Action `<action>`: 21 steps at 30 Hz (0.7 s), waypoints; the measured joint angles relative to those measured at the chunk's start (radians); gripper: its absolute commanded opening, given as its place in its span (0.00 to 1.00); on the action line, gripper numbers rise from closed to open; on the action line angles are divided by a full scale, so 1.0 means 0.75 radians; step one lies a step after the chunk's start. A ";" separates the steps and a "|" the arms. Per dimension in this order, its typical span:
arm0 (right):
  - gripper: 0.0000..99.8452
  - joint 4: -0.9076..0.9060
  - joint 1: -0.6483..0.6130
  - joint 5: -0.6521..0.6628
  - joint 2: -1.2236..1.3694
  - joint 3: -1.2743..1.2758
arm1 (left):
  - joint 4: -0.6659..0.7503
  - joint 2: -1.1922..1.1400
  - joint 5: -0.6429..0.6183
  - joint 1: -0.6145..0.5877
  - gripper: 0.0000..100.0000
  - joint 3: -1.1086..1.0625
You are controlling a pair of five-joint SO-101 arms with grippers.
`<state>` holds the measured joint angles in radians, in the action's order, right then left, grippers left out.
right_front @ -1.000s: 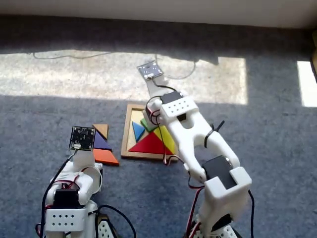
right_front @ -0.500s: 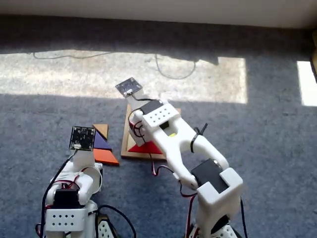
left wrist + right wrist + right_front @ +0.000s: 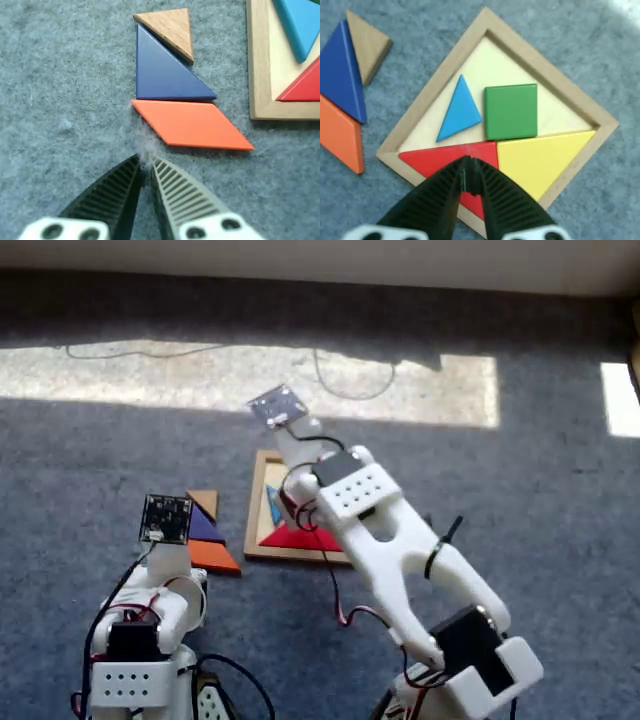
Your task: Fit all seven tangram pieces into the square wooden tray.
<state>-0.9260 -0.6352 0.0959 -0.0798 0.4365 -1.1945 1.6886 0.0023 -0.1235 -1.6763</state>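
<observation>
The right gripper [image 3: 468, 162], fingers together and empty, has been shifted above the square wooden tray [image 3: 432, 82]; four pieces [image 3: 510, 111] are fitted, three pieces [image 3: 192, 125] left outside its edge.

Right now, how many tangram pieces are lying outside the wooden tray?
3. The tan triangle, the dark blue triangle touching it and the orange parallelogram against the blue one lie in a row on the carpet beside the wooden tray. With four inside, none seems hidden.

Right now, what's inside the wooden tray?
The tray holds four pieces: blue triangle, green square, red triangle and yellow triangle, plus some bare floor. The right end effector covers part of the red triangle.
</observation>
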 measured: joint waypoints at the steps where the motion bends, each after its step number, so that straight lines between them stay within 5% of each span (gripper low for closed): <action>1: 0.01 0.074 0.025 0.000 -0.016 0.049 | 0.000 0.000 0.000 0.000 0.01 0.000; 8: 0.01 0.499 0.135 0.000 0.063 0.219 | 0.000 0.000 0.000 0.000 0.01 0.000; 21: 0.01 0.573 0.188 -0.002 0.342 0.098 | 0.000 0.000 0.000 0.000 0.01 0.000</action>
<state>-0.4964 -0.4941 0.0944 0.1765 0.5102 -1.1945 1.6886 0.0023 -0.1235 -1.6763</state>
